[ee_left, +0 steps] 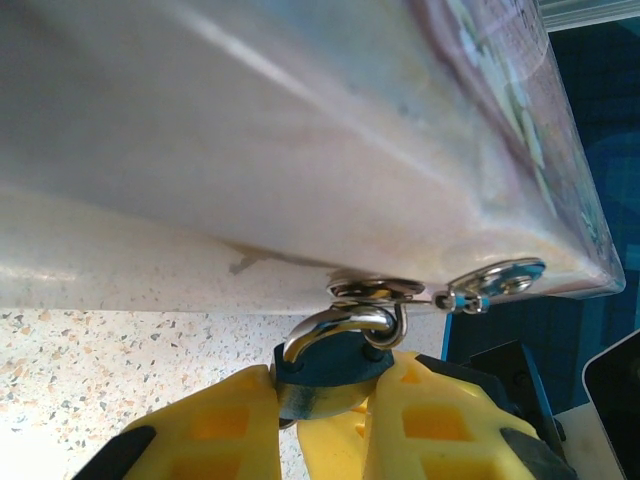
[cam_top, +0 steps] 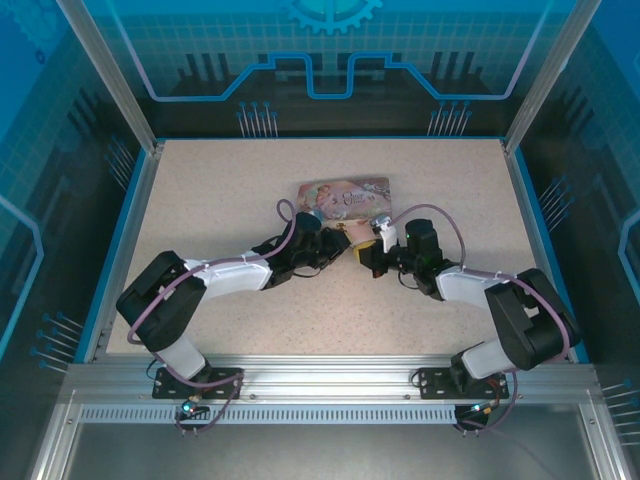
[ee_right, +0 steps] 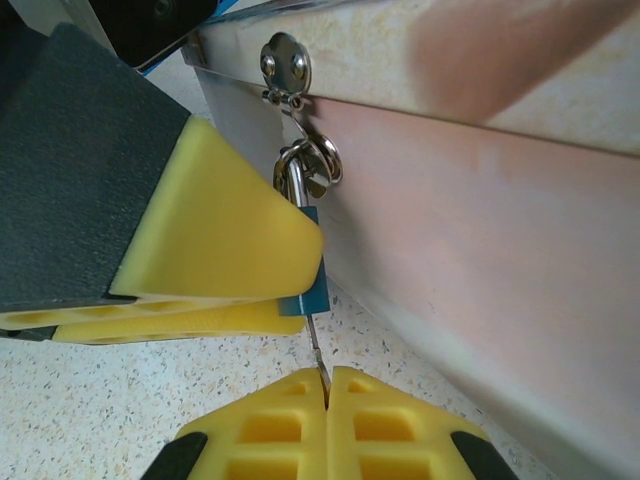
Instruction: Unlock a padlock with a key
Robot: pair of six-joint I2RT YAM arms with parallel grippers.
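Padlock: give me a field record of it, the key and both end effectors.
padlock: blue body, shackle looped through the hasp ring on the pink tin
left end effector: shut on the padlock body
key: thin blade, its tip meeting the padlock's underside
right end effector: shut on the key

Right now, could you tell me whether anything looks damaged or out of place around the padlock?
Nothing is askew: the padlock hangs from the hasp of the pink tin, key at its base. Only a brownish smudge marks the tin's wall.
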